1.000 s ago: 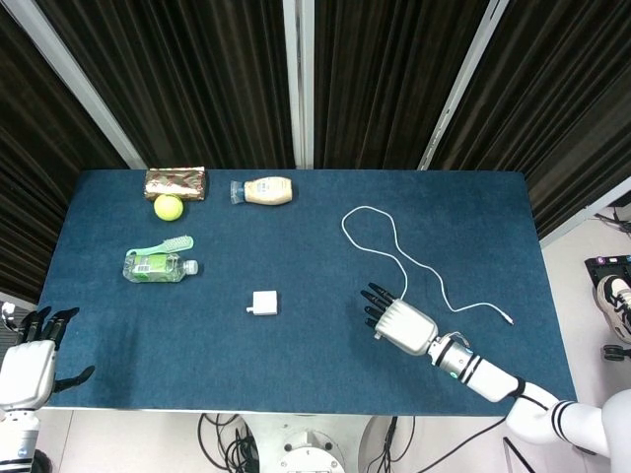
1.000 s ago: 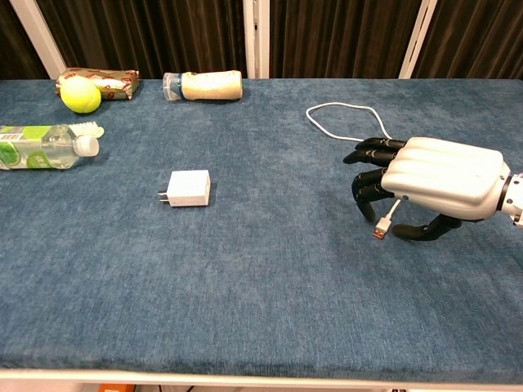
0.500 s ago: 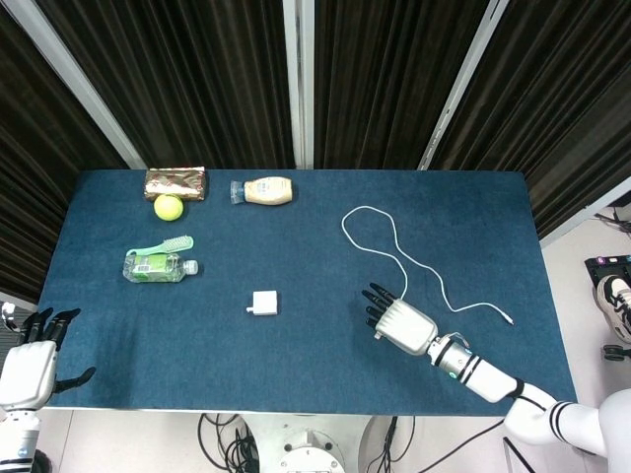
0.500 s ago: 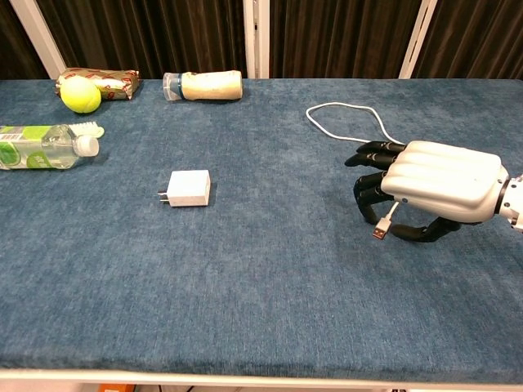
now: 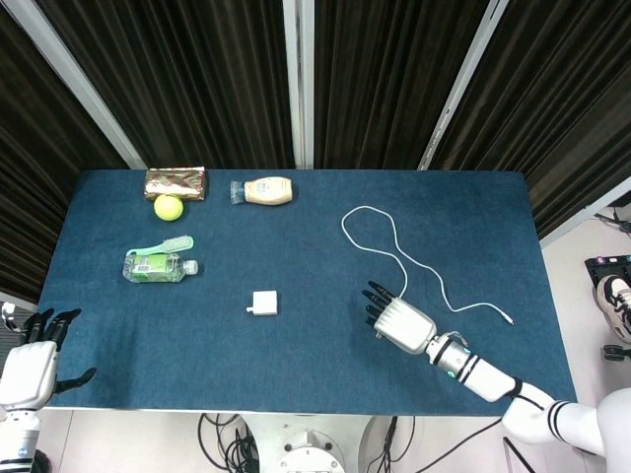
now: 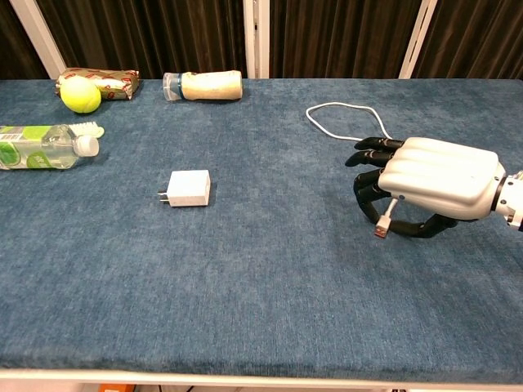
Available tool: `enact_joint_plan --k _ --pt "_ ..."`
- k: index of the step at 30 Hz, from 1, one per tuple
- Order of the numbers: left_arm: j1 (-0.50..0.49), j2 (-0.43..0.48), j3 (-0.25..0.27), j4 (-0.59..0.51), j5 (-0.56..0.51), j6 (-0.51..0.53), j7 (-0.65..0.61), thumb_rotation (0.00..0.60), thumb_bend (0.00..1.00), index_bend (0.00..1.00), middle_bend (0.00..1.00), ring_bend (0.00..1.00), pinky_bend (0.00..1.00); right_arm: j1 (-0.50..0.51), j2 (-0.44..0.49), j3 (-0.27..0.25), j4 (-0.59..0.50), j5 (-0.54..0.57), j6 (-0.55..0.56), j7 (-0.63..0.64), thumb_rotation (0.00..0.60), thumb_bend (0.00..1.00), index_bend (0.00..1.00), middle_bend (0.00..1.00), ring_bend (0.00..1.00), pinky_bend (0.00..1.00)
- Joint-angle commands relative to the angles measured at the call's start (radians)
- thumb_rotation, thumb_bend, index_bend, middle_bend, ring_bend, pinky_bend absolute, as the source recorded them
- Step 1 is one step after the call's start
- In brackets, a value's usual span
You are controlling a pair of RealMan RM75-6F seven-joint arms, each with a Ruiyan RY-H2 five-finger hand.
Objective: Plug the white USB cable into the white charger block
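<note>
The white charger block (image 5: 263,303) (image 6: 189,188) lies flat near the table's middle, prongs pointing left. The white USB cable (image 5: 394,236) (image 6: 343,110) loops across the right half of the blue table. My right hand (image 5: 399,323) (image 6: 433,188) hovers low, to the right of the block and well apart from it. It pinches the cable's USB plug (image 6: 382,228) between thumb and fingers, with the plug's metal end pointing down-left. My left hand (image 5: 28,365) is off the table's front left corner, fingers spread and holding nothing.
At the back left are a tennis ball (image 5: 169,207), a brown snack packet (image 5: 175,182) and a lying mayonnaise bottle (image 5: 264,190). A water bottle (image 5: 156,266) and a green brush (image 5: 173,244) lie at the left. The cable's small far end (image 5: 508,319) rests right of my hand.
The right hand's fingers have tightened around the USB plug, which now hangs slightly steeper under the palm. The left hand and the charger block have not moved.
</note>
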Motion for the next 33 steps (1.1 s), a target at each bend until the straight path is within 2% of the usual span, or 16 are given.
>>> enact_joint_plan --k 1,11,17,23,26,33 --pt "-0.001 0.001 -0.001 0.000 0.000 -0.002 0.000 0.600 0.12 0.12 0.14 0.03 0.00 0.001 0.002 0.001 -0.004 0.000 0.003 -0.002 0.600 0.37 0.58 0.36 0.13 0.00" --pt "-0.025 0.022 -0.005 -0.020 0.017 -0.022 0.027 0.600 0.11 0.12 0.14 0.03 0.00 -0.005 0.043 0.026 -0.060 0.031 0.022 -0.003 0.600 0.43 0.63 0.48 0.24 0.03" --pt "-0.086 0.058 -0.019 -0.056 0.048 -0.082 0.072 0.600 0.11 0.12 0.14 0.03 0.00 -0.013 0.079 0.046 -0.103 0.064 0.027 -0.007 0.600 0.44 0.65 0.53 0.28 0.05" --pt "-0.212 0.084 -0.054 -0.101 0.085 -0.217 0.113 0.600 0.11 0.12 0.14 0.03 0.00 -0.028 0.107 0.058 -0.134 0.097 0.029 -0.008 0.600 0.44 0.65 0.53 0.28 0.06" --pt "-0.298 0.073 -0.074 -0.114 0.094 -0.318 0.130 0.600 0.11 0.12 0.14 0.03 0.00 -0.037 0.120 0.070 -0.152 0.122 0.033 0.000 0.600 0.44 0.65 0.53 0.28 0.06" --pt "-0.500 -0.052 -0.133 -0.084 0.003 -0.564 0.173 0.600 0.11 0.13 0.14 0.03 0.00 -0.053 0.180 0.129 -0.226 0.179 0.074 0.023 0.600 0.44 0.65 0.53 0.28 0.06"
